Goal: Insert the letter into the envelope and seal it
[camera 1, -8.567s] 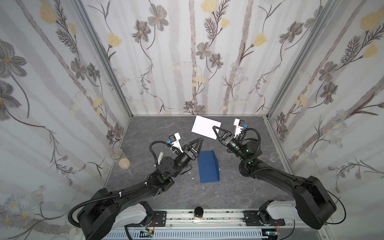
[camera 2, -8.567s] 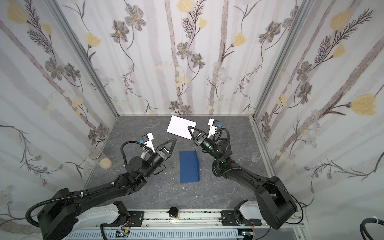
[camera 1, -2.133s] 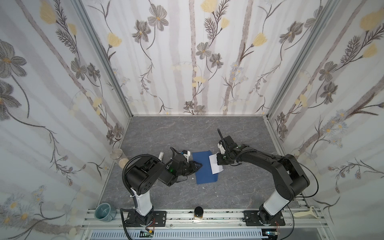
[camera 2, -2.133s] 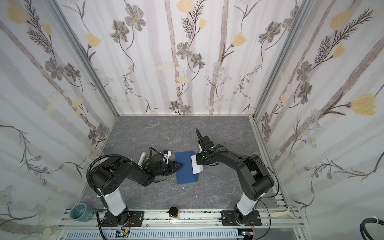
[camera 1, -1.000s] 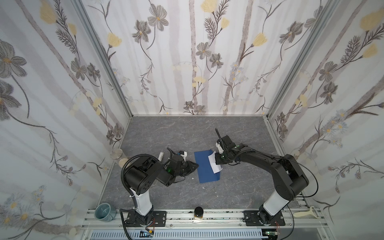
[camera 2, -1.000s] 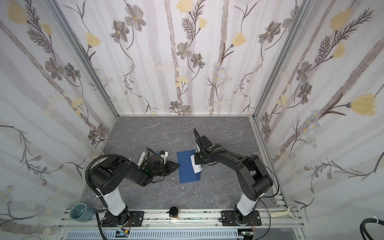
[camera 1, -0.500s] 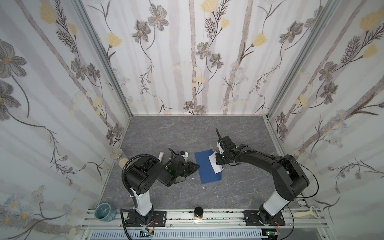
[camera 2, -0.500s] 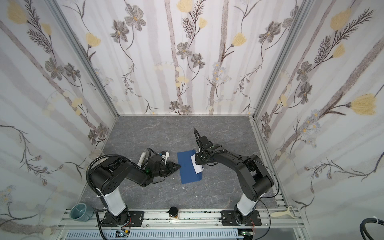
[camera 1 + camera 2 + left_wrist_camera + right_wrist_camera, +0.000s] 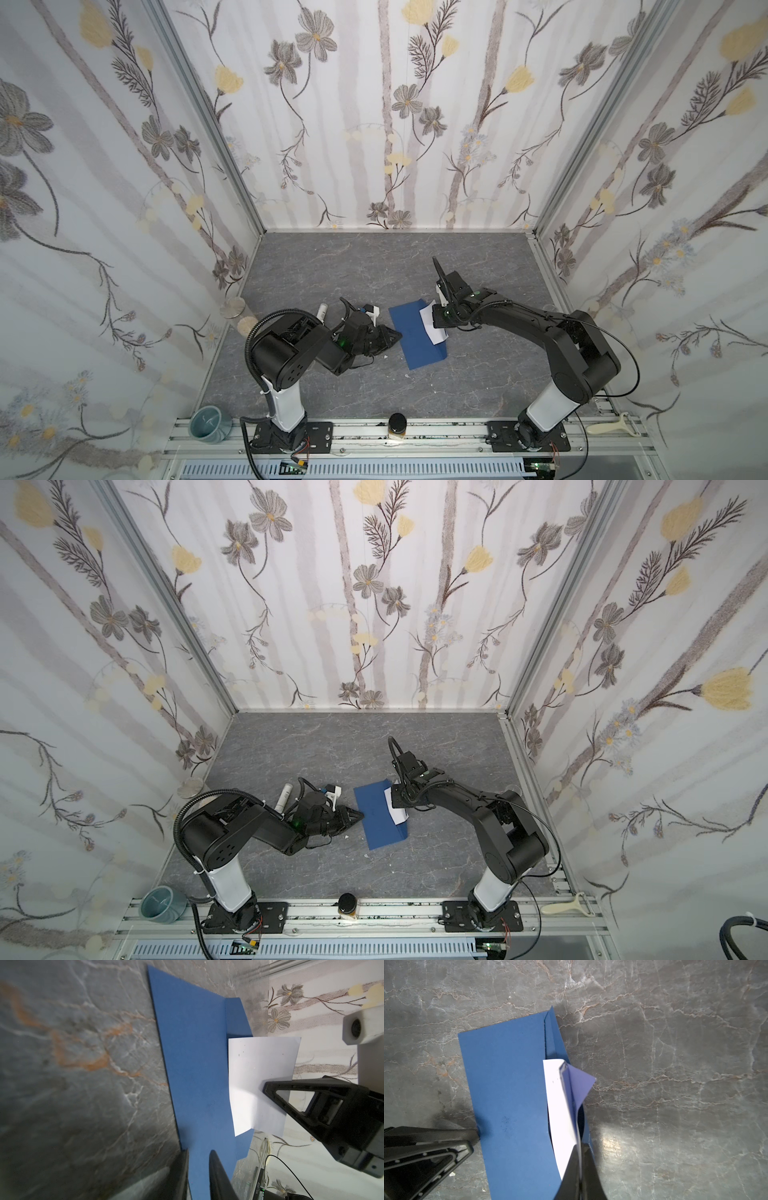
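The dark blue envelope (image 9: 415, 336) (image 9: 378, 818) lies flat on the grey table with its flap (image 9: 554, 1039) open. The white letter (image 9: 430, 328) (image 9: 558, 1109) sticks up out of the envelope's mouth, bent over at its free end. My right gripper (image 9: 437, 321) (image 9: 579, 1153) is shut on the letter's outer edge. In the left wrist view its black finger (image 9: 270, 1088) presses on the letter (image 9: 259, 1064). My left gripper (image 9: 397, 334) (image 9: 198, 1153) sits low at the envelope's opposite long edge. Its jaws stand a little apart, with the blue envelope (image 9: 193, 1064) showing between them.
A white glue-stick tube (image 9: 322, 311) lies behind the left arm. Two round discs (image 9: 232, 307) rest by the left wall. On the front rail are a teal cup (image 9: 210, 422), a dark-lidded jar (image 9: 398, 424) and a pale peeler (image 9: 615, 428). Small white scraps (image 9: 384, 356) lie near the envelope.
Almost nothing has moved in the last second. Well before that, the right gripper brought the letter from the back of the table to the envelope, and the left gripper came to the envelope's edge.
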`<action>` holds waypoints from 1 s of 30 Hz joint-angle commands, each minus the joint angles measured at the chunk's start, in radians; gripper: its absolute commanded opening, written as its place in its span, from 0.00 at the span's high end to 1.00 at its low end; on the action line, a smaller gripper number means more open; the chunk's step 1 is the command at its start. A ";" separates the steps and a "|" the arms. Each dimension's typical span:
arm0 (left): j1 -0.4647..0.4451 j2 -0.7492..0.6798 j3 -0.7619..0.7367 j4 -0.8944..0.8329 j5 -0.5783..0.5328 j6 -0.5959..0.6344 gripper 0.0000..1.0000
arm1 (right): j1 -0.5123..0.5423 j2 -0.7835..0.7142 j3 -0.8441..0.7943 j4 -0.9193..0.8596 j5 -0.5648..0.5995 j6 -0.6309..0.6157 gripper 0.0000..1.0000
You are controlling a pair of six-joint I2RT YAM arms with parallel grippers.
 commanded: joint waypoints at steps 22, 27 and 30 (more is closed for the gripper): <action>-0.010 0.021 0.023 -0.054 0.002 -0.006 0.78 | 0.008 0.039 0.002 -0.006 -0.069 -0.040 1.00; -0.010 0.035 0.036 -0.054 0.002 -0.008 0.78 | 0.012 0.045 -0.004 0.009 -0.087 -0.046 1.00; -0.011 0.041 0.045 -0.054 0.003 -0.008 0.78 | 0.017 0.051 -0.004 0.018 -0.094 -0.047 1.00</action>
